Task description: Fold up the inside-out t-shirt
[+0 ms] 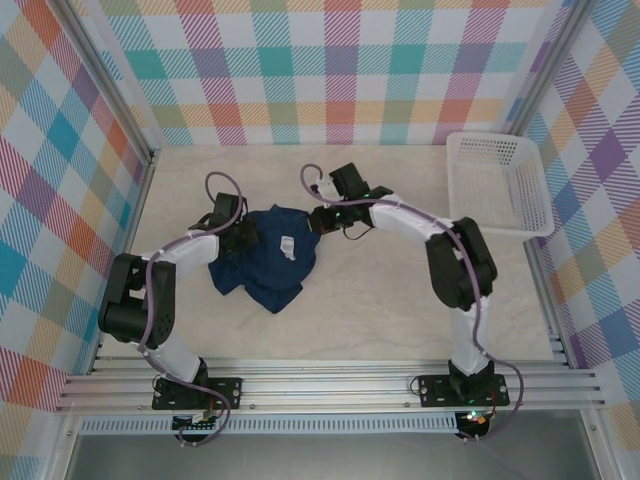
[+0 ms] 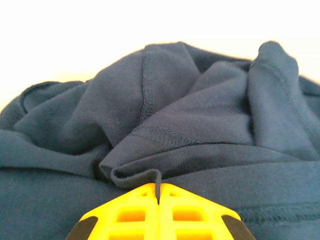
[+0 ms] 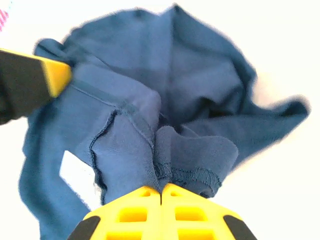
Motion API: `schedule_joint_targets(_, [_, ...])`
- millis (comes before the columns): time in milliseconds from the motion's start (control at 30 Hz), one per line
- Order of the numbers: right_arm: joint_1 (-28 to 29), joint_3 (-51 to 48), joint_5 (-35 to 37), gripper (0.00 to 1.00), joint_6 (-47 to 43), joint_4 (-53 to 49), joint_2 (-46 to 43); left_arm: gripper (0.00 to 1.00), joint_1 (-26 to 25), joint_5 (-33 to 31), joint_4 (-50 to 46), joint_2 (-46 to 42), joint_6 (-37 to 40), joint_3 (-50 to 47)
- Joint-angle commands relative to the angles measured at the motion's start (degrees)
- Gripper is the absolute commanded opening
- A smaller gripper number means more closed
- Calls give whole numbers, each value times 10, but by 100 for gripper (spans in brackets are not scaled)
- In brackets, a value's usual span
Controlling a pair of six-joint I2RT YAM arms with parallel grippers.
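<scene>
Pinching only a thin lip of folded hem, the left gripper (image 2: 159,192) has its jaws shut tip to tip, with a sliver of navy cloth caught between them. The right gripper (image 3: 161,192) is likewise closed, biting a thicker bunch where a stitched, seamed edge puckers just above its tips. Both holds are on the t-shirt (image 1: 270,265), one at its left side and one at its far right side.

The garment lies between them as a crumpled heap on the table (image 1: 400,300), left of the middle and nearer the far edge than the near one. Its seams face outward and its small white label (image 1: 286,246) faces up. A white basket (image 1: 500,185) stands well apart at the far right corner.

The left hold looks the weaker. So little fabric is caught that any sideways pull could drag it free and drop that side. The right bunch may take in more than one layer, so lifting could raise the shirt doubled over rather than spread. With the cloth this rumpled, I cannot tell whether the two held points match. If they do not, drawing the arms apart would twist the shirt instead of flattening it.
</scene>
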Motion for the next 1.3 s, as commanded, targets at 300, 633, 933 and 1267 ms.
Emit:
schedule_joint_targets(300, [-30, 28, 146, 0, -99, -14, -343, 0, -19, 162, 111, -344, -67, 47])
schedule_joint_targets(633, [-30, 52, 118, 0, -94, -35, -449, 0, -58, 168, 27, -398, -36, 134])
schedule_joint_targets(933, [-29, 134, 89, 0, -79, -29, -447, 0, -58, 97, -14, -369, 22, 306])
schedule_joint_targets(1267, [-29, 270, 119, 0, -86, -125, -317, 0, -58, 40, -113, -248, 55, 473])
